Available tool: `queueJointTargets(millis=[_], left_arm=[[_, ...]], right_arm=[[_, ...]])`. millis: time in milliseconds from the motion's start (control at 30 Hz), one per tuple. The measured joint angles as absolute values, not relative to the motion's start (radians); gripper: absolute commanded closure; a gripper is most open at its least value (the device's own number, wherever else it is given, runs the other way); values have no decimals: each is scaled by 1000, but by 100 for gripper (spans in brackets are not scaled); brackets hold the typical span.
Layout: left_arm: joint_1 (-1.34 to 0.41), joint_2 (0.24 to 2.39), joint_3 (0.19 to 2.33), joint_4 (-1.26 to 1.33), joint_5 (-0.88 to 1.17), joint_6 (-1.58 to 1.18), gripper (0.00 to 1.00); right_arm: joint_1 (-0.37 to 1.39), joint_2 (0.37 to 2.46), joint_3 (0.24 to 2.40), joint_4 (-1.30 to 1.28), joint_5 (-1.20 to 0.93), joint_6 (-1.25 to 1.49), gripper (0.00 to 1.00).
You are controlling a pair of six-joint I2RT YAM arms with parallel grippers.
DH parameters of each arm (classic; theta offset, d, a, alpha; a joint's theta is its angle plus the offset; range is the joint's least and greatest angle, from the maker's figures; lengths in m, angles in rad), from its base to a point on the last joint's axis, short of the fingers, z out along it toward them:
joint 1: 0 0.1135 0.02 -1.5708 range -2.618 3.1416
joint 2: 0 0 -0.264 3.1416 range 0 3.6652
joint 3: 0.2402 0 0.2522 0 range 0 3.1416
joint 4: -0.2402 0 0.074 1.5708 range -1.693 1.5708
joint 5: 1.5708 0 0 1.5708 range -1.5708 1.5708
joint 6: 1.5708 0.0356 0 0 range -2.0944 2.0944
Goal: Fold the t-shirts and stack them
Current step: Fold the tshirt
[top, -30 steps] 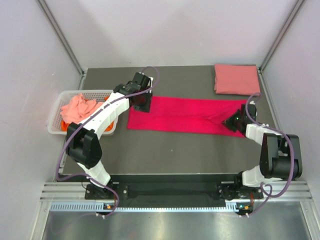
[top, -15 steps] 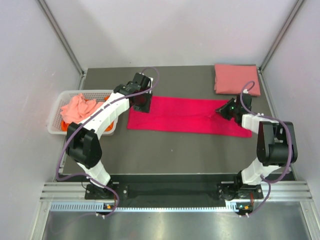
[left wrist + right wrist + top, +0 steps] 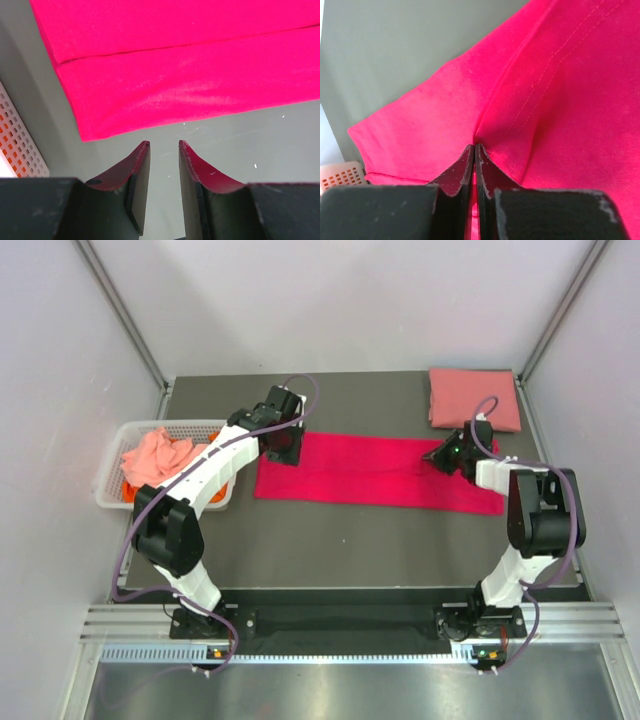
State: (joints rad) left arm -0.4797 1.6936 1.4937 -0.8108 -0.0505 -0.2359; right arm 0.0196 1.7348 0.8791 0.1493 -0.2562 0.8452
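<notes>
The bright magenta-red t-shirt [image 3: 370, 472] lies folded into a long strip across the table's middle. My left gripper [image 3: 283, 448] hovers at the strip's far left corner; in the left wrist view it [image 3: 164, 145] stands open over bare table just off the shirt's hem [image 3: 175, 75], holding nothing. At the strip's right end my right gripper [image 3: 440, 458] is shut on a pinch of the cloth; the right wrist view shows the fabric [image 3: 560, 100] puckering at its tips [image 3: 474, 146]. A salmon pink t-shirt [image 3: 473, 398] lies folded at the back right corner.
A white slotted basket [image 3: 180, 425] stands at the table's left edge, holding a crumpled pale coral shirt [image 3: 155, 455] over an orange one [image 3: 128, 490]. Its wall shows in both wrist views [image 3: 20, 145] [image 3: 340, 177]. Grey walls enclose the table.
My right gripper has swung from the middle of the strip's right end up to its far right part and closed on the cloth. The left arm has stayed put.
</notes>
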Motion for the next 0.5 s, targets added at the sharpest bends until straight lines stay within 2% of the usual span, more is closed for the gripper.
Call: queueJointTargets(millis=[500], left_arm=[[-480,1694,1494,-811,-50,-237,65]], right_arm=[[35,1751,886,208,-233,899,100]])
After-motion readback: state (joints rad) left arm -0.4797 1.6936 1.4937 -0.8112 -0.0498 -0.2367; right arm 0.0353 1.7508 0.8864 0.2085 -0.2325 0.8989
